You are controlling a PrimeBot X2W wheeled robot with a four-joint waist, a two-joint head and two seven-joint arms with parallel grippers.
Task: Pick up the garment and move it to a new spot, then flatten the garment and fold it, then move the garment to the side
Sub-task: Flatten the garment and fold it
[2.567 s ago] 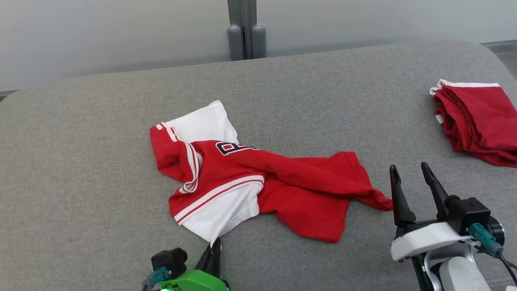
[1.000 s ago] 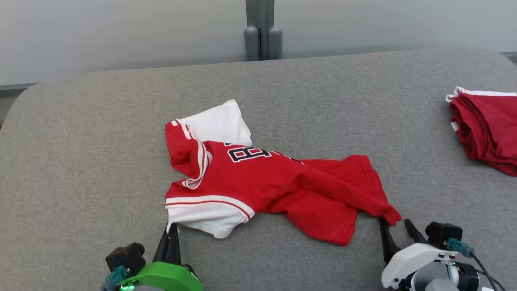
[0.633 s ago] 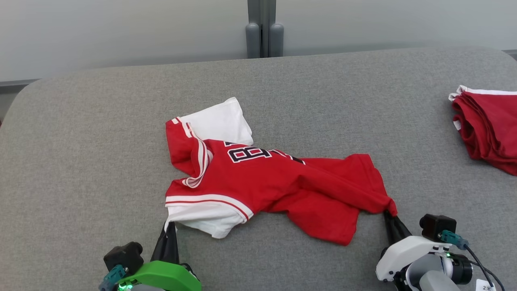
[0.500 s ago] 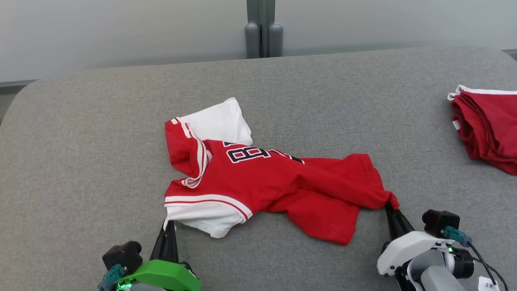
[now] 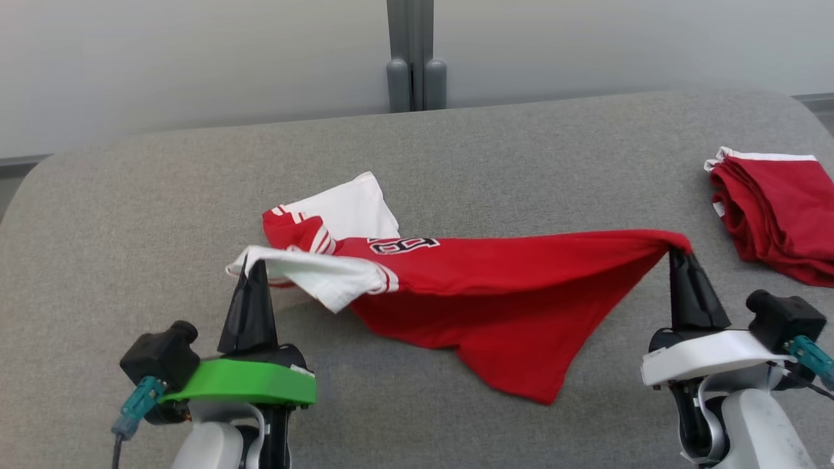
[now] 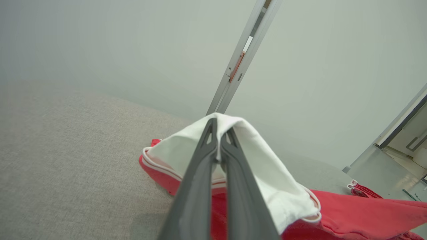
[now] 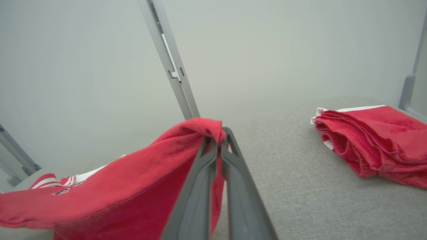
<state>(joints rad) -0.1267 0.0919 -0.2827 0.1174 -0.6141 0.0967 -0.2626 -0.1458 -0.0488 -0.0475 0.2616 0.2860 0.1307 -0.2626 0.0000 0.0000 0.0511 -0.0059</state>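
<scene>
fig., lift phase. change vs a sec ago: my right tool, then spread beside the hem, is now pressed together on the garment's red hem corner; my left tool pinches the near white sleeve as before. both arms have come up, so the garment, a red jersey w/ white sleeves and a dark number, now hangs stretched between the two tips. its lower flap sags onto the desk and the far sleeve lies flat on it. meaning, as i judge it: pick-up is secured at two pts and the carry to a new spot can start; flatten, fold and move-aside are all left to do. surface: grey cloth-covered desk w/ rounded corners, soft-looking, so a dragged flap may catch. a folded red pile sits at the right edge, well apart from the garment. room: plain pale wall behind, w/ a grey upright post at centre.
</scene>
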